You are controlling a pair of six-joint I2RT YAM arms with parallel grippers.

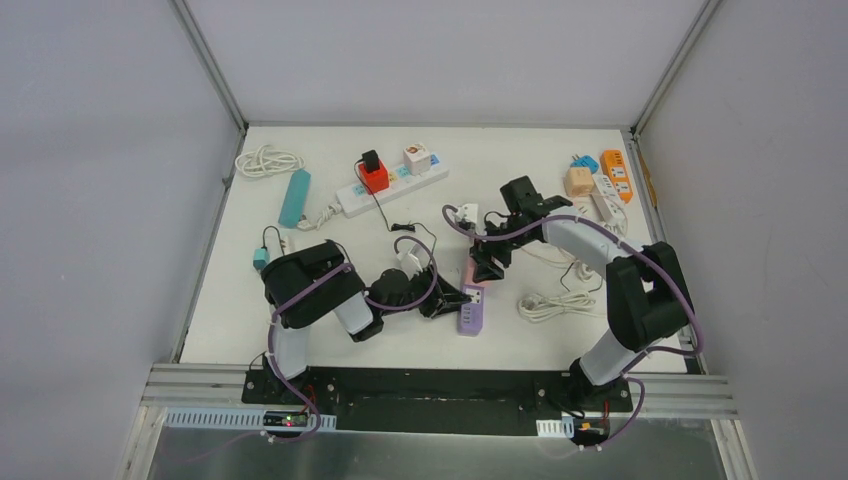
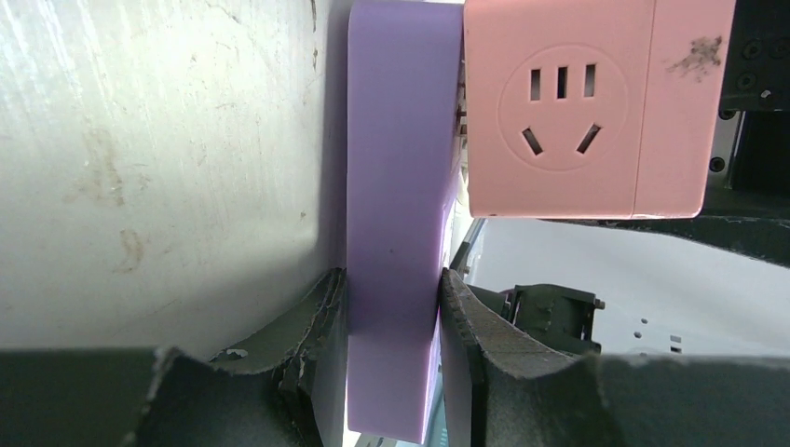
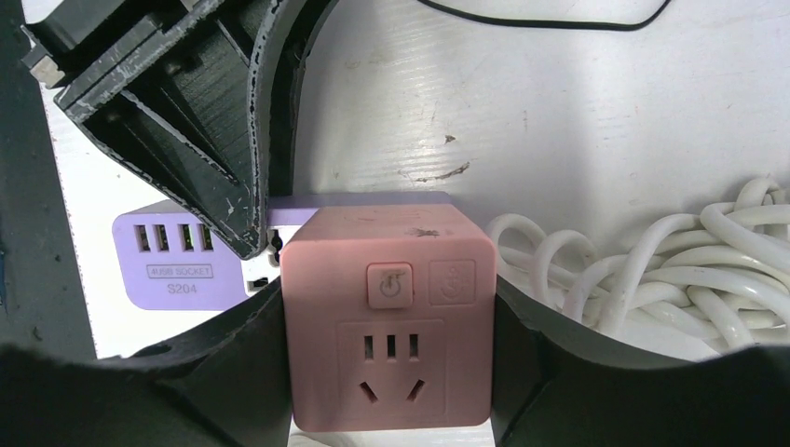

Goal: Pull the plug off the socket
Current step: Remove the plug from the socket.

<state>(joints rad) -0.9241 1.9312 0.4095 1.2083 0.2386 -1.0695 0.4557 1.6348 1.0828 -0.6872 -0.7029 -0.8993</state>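
Note:
A purple socket strip (image 1: 471, 310) lies near the table's middle front. A pink cube plug (image 1: 470, 270) sits against its far end. My left gripper (image 1: 448, 300) is shut on the strip's middle; in the left wrist view its fingers (image 2: 321, 317) clamp both sides of the purple body (image 2: 391, 186), with the pink cube (image 2: 578, 102) at its upper right and a thin gap between them. My right gripper (image 1: 487, 264) is shut on the pink cube (image 3: 387, 307) from both sides. The purple strip (image 3: 177, 256) shows behind it.
A white power strip (image 1: 400, 183) with a red plug (image 1: 374, 175) lies at the back. A teal strip (image 1: 294, 198) and a white cable coil (image 1: 268, 160) are at the back left. Orange and white adapters (image 1: 605, 185) are at the right. A white cable (image 3: 671, 270) lies beside the pink cube.

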